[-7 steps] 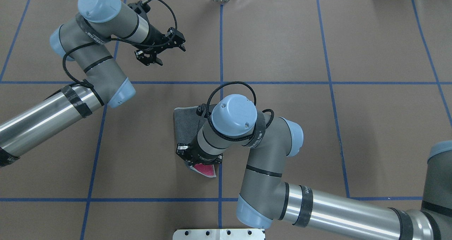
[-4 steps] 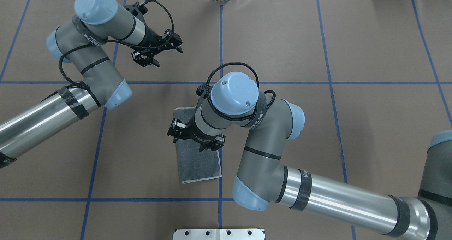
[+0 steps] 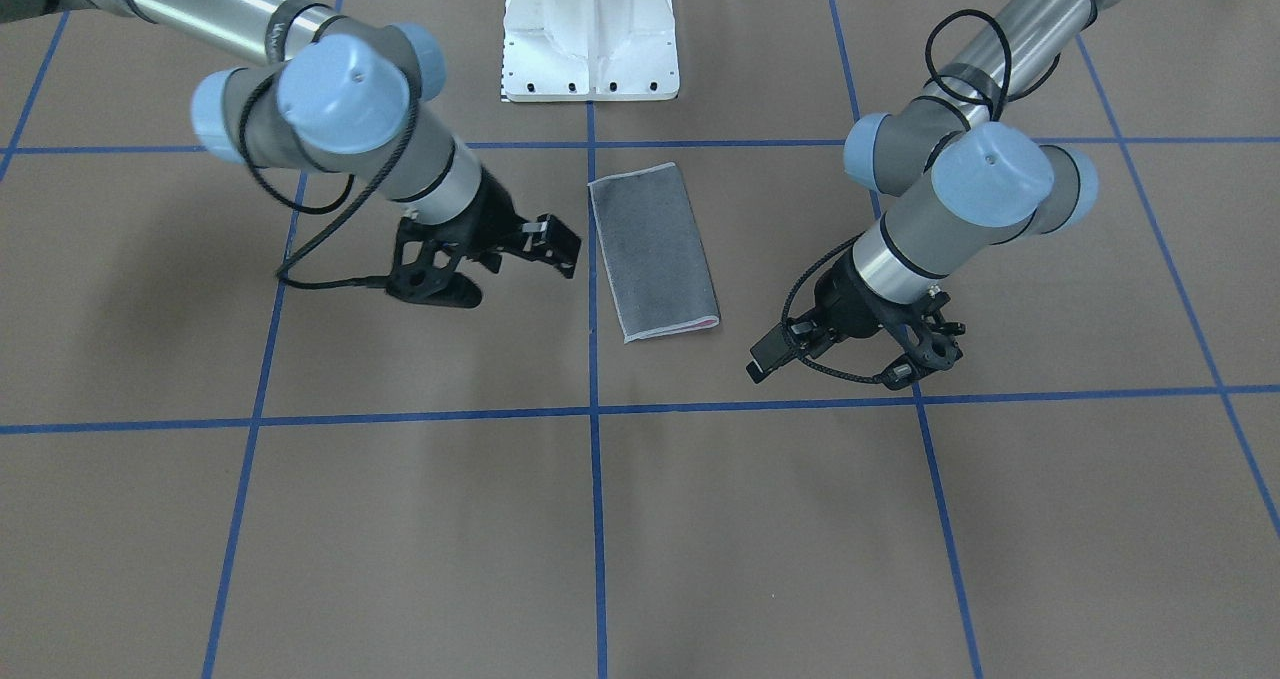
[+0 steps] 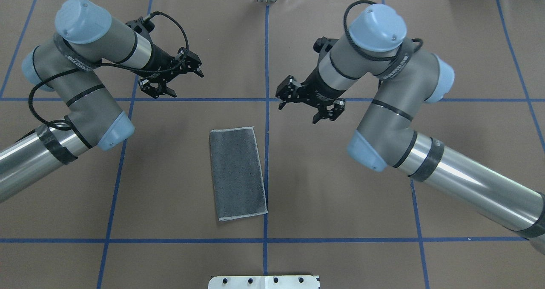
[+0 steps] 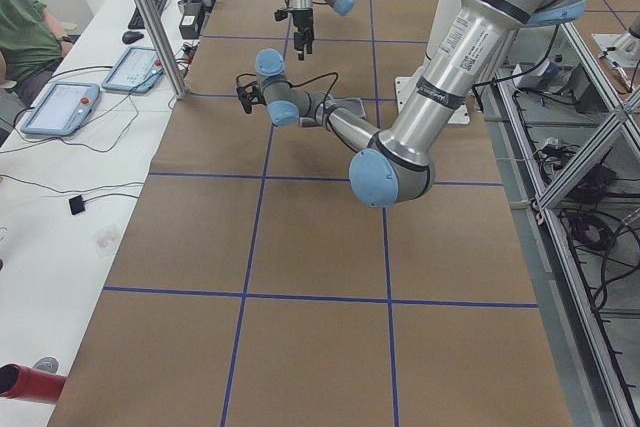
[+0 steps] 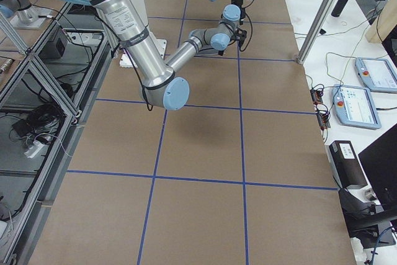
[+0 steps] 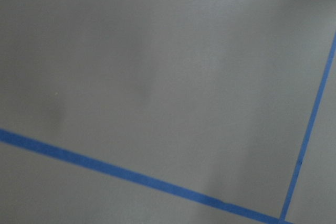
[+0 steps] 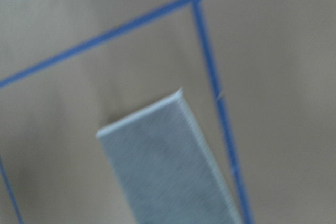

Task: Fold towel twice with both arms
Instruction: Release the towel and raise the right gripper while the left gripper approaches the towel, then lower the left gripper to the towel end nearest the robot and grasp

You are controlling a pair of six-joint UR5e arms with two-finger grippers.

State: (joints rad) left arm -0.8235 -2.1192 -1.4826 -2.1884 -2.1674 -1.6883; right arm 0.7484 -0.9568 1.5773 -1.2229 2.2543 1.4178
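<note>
The towel (image 4: 237, 174) lies flat near the table's middle as a narrow rectangle, grey face up, with a thin pink edge at its far end (image 3: 690, 327). My left gripper (image 4: 186, 84) hovers beyond and left of the towel, open and holding nothing. My right gripper (image 4: 299, 112) hangs beyond and right of it, also open and empty. In the front-facing view the towel (image 3: 652, 249) lies between the right gripper (image 3: 518, 271) and the left gripper (image 3: 850, 364), touching neither. The right wrist view shows one end of the towel (image 8: 168, 166); the left wrist view shows only brown paper and blue tape.
Brown paper with a blue tape grid (image 4: 266, 67) covers the table. The white bolted pedestal (image 3: 590, 29) stands at the robot's edge, just behind the towel. A person (image 5: 25, 32) sits at a side desk with tablets (image 5: 60, 107), off the table.
My right gripper let go of the towel's raised corner after laying it over, then lifted and swung away to the far right. The left arm drew back slightly to the left.
</note>
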